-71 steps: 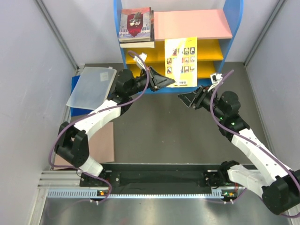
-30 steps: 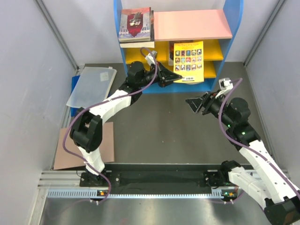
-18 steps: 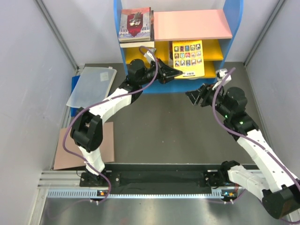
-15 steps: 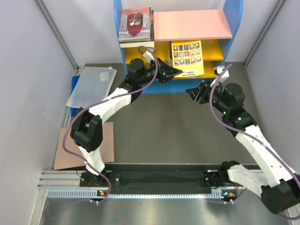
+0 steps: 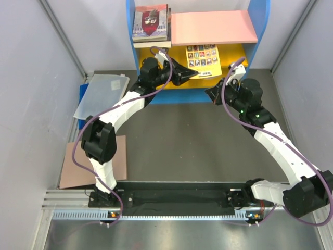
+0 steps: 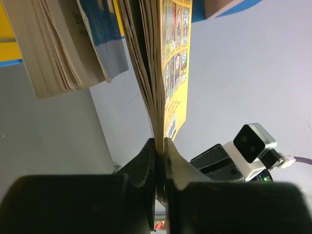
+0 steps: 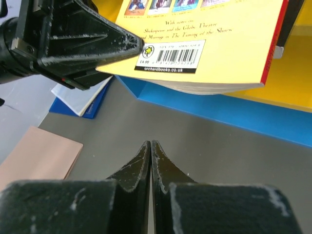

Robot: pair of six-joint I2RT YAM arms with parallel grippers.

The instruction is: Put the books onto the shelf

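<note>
The yellow book with a picture grid (image 5: 204, 56) lies nearly flat, partway over a yellow board of the blue-framed shelf (image 5: 213, 28). My left gripper (image 5: 196, 71) is shut on its near left corner; the left wrist view shows the jaws pinching the book (image 6: 171, 73) edge-on. I cannot tell whether it rests on the board. A stack of books (image 5: 151, 23) sits on the shelf's top left. My right gripper (image 5: 209, 93) is shut and empty, just in front of the shelf's blue base (image 7: 214, 109) and below the yellow book (image 7: 209, 44).
A translucent plastic folder on a blue board (image 5: 101, 96) lies at the left wall, with a brown cardboard sheet (image 5: 118, 156) nearer the bases. Grey walls close both sides. The left gripper (image 7: 83, 41) sits close above and left of my right fingers.
The left gripper pushed the yellow book into the shelf. The right gripper shut and moved up-left toward the shelf's base.
</note>
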